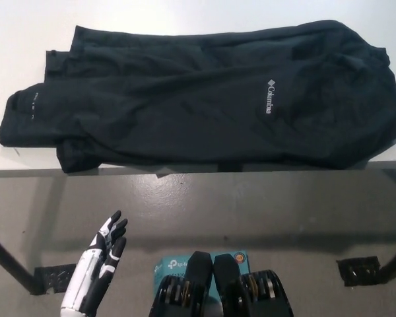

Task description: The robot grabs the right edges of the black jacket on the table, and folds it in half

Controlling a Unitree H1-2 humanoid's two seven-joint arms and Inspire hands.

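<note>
My white left hand (99, 267) hangs empty, fingers spread, at seven o'clock below the counter (185, 16), where the limp, slippery black Columbia jacket (198, 99) lies flat, best pinched along its three o'clock edge.

Left hand (100, 264) low, fingers (112, 228) spread.

White left forearm (78, 300) cut off at bottom edge
</note>
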